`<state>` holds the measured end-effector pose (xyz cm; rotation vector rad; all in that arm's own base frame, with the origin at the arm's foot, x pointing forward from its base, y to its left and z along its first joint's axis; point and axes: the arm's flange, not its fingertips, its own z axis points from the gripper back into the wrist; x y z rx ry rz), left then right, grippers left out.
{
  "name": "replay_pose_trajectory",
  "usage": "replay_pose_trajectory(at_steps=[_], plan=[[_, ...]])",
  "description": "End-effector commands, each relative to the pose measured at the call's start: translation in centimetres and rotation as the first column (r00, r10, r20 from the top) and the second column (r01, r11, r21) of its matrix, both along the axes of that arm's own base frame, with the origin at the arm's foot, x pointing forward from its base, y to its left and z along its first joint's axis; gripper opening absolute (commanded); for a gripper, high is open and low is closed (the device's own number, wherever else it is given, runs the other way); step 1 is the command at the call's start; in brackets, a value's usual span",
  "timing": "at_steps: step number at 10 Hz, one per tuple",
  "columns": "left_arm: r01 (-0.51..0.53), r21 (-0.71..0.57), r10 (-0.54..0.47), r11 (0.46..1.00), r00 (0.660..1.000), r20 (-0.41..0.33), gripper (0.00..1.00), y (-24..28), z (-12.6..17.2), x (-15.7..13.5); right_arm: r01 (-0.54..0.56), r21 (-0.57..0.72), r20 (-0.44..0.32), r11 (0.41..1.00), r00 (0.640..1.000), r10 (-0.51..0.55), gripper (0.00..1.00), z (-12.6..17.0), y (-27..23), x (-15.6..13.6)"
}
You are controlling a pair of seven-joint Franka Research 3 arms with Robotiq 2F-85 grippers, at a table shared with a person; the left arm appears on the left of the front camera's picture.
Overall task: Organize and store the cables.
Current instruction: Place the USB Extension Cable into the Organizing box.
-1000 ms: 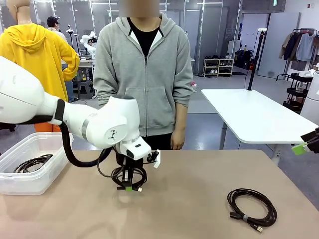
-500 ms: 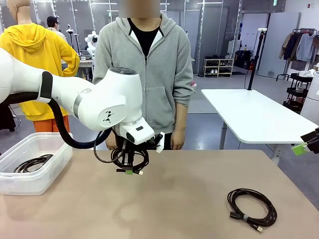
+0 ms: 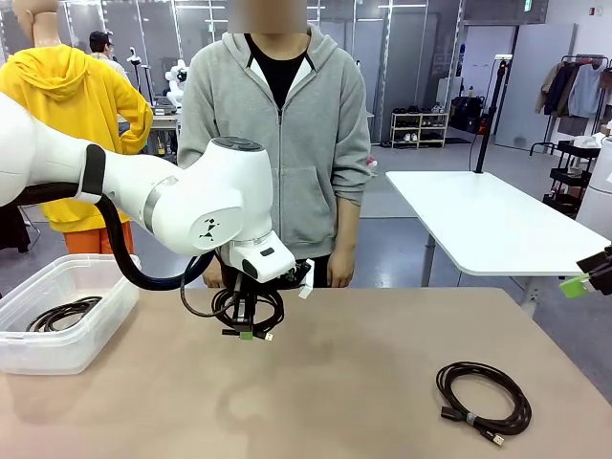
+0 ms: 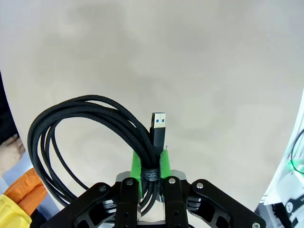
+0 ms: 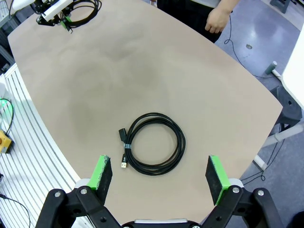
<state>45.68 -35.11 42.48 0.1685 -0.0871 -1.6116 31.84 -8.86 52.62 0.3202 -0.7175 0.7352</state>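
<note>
My left hand (image 3: 247, 332) sits left of centre in the front view, clamped on a small coil of black braided cable (image 3: 249, 308). The coil hangs below the white wrist, clear above the tan bench (image 3: 363, 382). In the left wrist view the green pads (image 4: 135, 164) pinch the bundle where a dark band wraps it. A silver USB plug with a blue insert (image 4: 159, 122) stands up just beside the loops, which bulge to the left of the frame.

My right hand (image 5: 159, 171) is spread wide, gripping nothing, and looks down on a larger coil of black cable (image 5: 154, 142) lying flat on the bench in the middle of its frame. In the front view that coil sits at the lower right, well apart from the held one.

A clear plastic bin (image 3: 57, 349) rests at the bench's left edge with another black coiled cable (image 3: 62, 314) inside. A person in a grey zip hoodie (image 3: 277, 143) stands at the far side, top centre.
</note>
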Motion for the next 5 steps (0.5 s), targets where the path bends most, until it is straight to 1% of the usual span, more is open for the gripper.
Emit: replay_pose_trajectory(at_steps=[1,2,3,5], plan=[[0.0,0.0,0.0,1.0,1.0,0.0,0.17,0.0,0.0,0.0,0.012,-0.013,-0.007,1.0,1.0,-0.012,1.0,0.0,0.1,0.1],[0.037,0.003,-0.037,0.999,0.999,0.0,0.17,1.4,1.2,-0.3,0.012,-0.013,-0.007,1.0,1.0,-0.012,1.0,0.0,0.1,0.1],[0.07,-0.021,-0.07,0.997,0.997,0.013,0.17,3.0,2.5,-0.8,0.012,-0.013,-0.007,1.0,1.0,-0.012,1.0,0.0,0.1,0.1],[0.107,-0.068,-0.104,0.992,0.994,0.044,0.17,7.5,4.3,-1.6,0.012,-0.013,-0.007,1.0,1.0,-0.012,1.0,0.0,0.1,0.1]])
